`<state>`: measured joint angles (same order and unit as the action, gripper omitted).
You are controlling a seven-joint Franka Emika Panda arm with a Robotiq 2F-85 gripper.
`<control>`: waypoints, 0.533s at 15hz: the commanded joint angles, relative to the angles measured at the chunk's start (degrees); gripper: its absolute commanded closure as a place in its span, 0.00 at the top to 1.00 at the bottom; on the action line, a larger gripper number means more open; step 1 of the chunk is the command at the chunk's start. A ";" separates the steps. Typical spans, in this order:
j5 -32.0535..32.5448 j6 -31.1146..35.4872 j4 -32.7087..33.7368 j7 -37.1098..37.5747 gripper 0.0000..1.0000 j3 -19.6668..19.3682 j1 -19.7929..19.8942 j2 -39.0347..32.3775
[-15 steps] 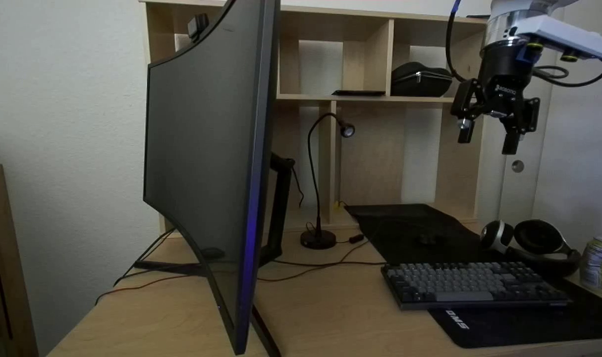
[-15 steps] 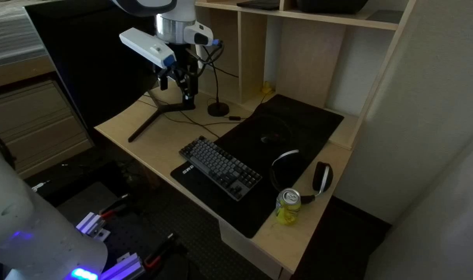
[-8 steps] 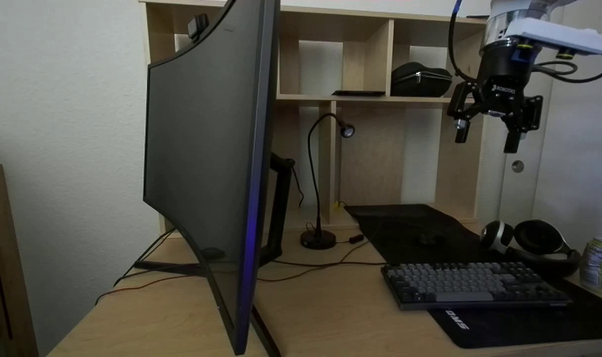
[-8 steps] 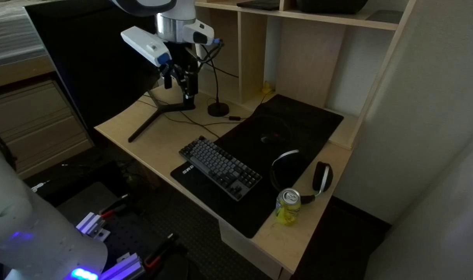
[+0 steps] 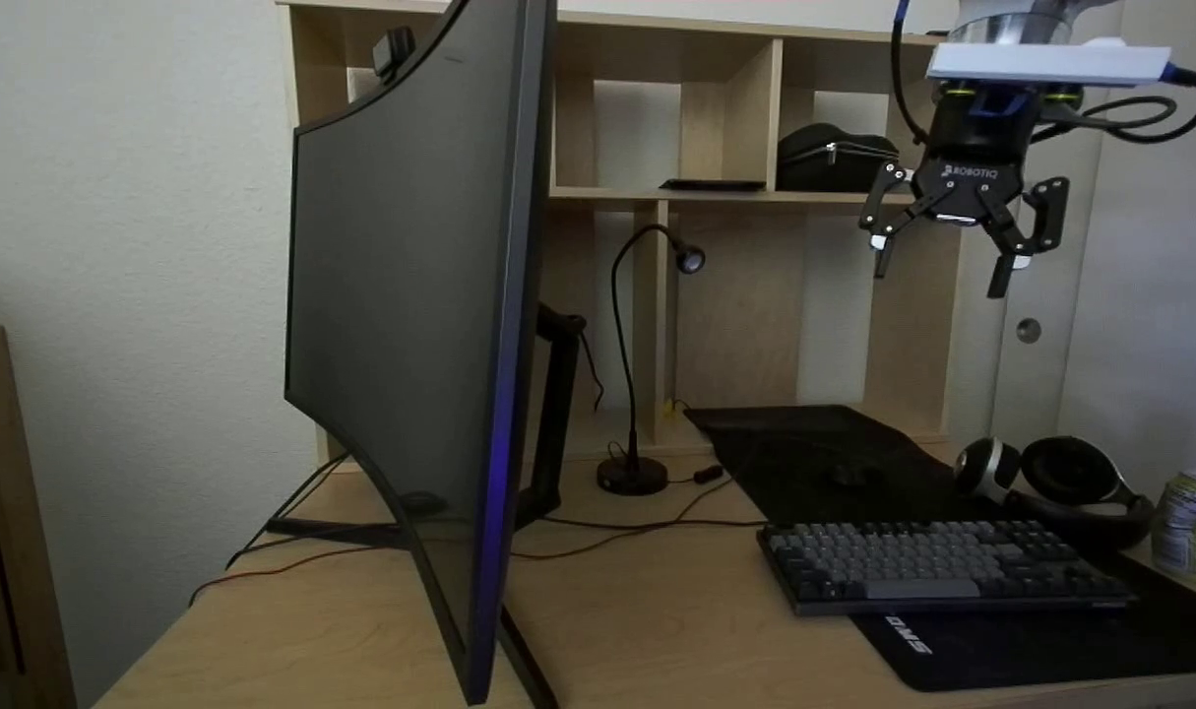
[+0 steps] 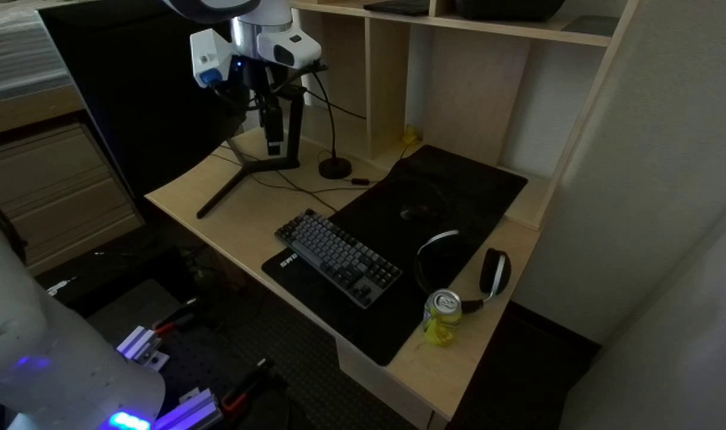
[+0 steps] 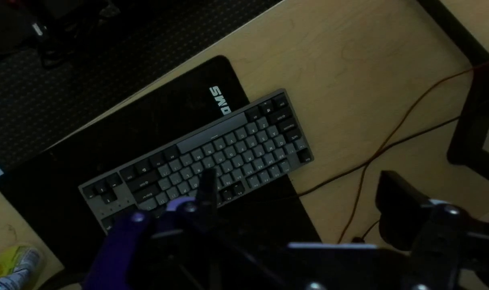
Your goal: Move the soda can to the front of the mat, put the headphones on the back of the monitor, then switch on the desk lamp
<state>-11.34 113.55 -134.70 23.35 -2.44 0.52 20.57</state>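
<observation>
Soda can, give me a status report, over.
Claw open, empty, above desk. Can upright, just off mat. Headphones close beside can, may crowd the grasp; contact unclear. Keyboard lies on mat.

Pale walls back a wooden desk with shelves above dark, dotted flooring.
</observation>
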 commanded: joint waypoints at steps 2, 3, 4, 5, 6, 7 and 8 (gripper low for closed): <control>-0.44 -0.22 0.12 -0.46 1.00 1.30 1.32 -0.04; -0.43 -0.22 0.13 -0.47 1.00 1.29 1.36 -0.04; -0.71 0.47 -0.50 4.73 1.00 2.07 2.12 0.51; -2.22 2.20 -1.14 8.58 1.00 2.50 2.33 0.80; -3.65 2.61 -1.13 11.06 1.00 2.66 2.27 0.67; -4.89 3.92 -1.26 13.91 1.00 3.06 2.28 0.62; -5.89 5.23 -1.37 16.74 1.00 3.42 2.26 0.53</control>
<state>-13.88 115.27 -134.73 33.92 -1.05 1.18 20.58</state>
